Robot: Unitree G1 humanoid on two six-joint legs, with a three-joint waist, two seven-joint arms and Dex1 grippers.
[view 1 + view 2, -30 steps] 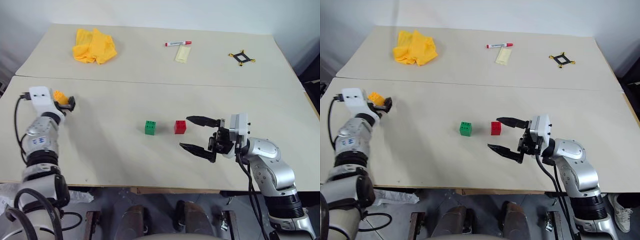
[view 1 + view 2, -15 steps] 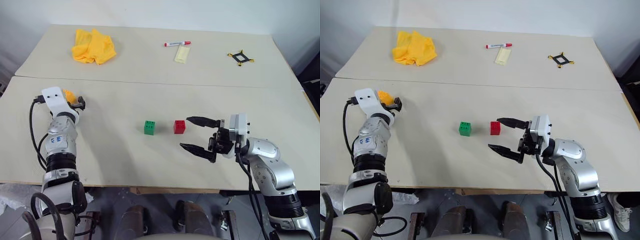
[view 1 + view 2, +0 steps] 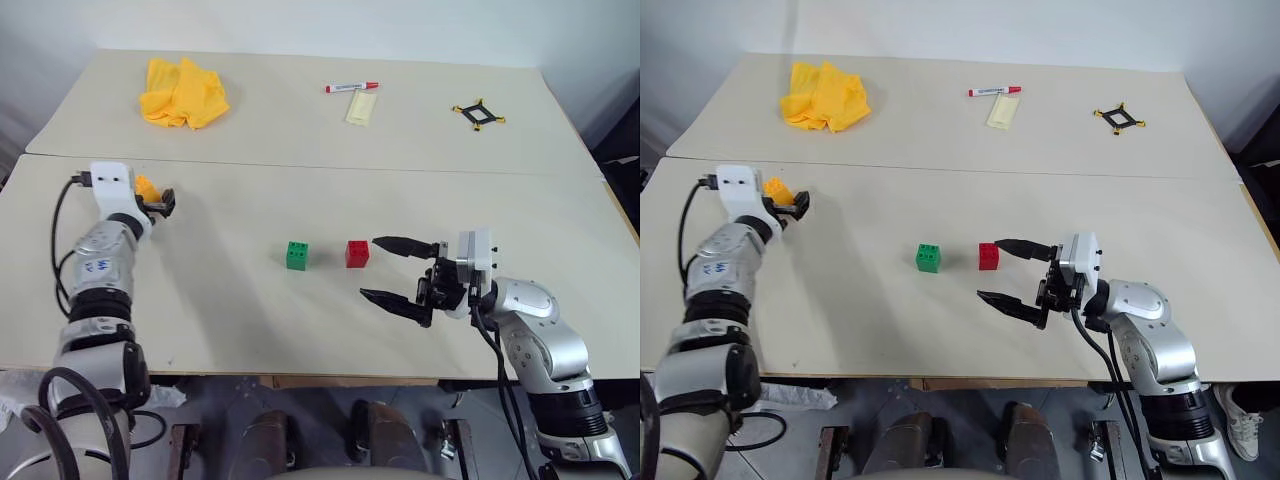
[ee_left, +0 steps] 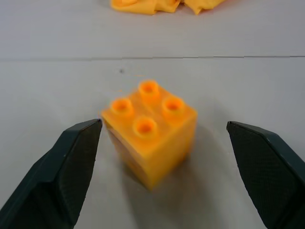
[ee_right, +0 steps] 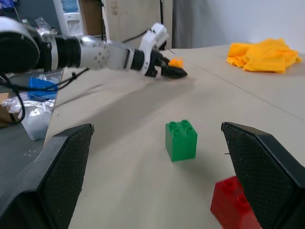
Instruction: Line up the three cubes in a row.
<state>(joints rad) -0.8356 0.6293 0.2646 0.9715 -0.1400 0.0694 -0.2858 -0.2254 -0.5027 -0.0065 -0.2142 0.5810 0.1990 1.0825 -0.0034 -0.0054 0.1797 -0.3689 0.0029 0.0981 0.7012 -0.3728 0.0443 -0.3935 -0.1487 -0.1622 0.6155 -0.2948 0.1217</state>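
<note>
The orange-yellow cube (image 3: 146, 188) stands on the table at the left, between the fingers of my open left gripper (image 3: 152, 196). In the left wrist view one fingertip (image 4: 90, 133) sits right at the cube's (image 4: 150, 131) side, while the other stands well apart. The green cube (image 3: 298, 255) and the red cube (image 3: 357, 253) sit side by side mid-table with a small gap. My right gripper (image 3: 369, 267) is open just right of the red cube, pointing at it without touching. The right wrist view shows the green cube (image 5: 181, 139) and the red one (image 5: 236, 202).
At the far left of the table lies a crumpled yellow cloth (image 3: 183, 90). A red marker (image 3: 352, 87) and a pale card (image 3: 362, 107) lie far centre, and a black-and-yellow frame (image 3: 477, 113) sits far right. A seam (image 3: 300, 165) crosses the table.
My left gripper has shifted right, and the orange-yellow cube has moved right with it, toward the other cubes. The right arm, green cube and red cube have stayed put.
</note>
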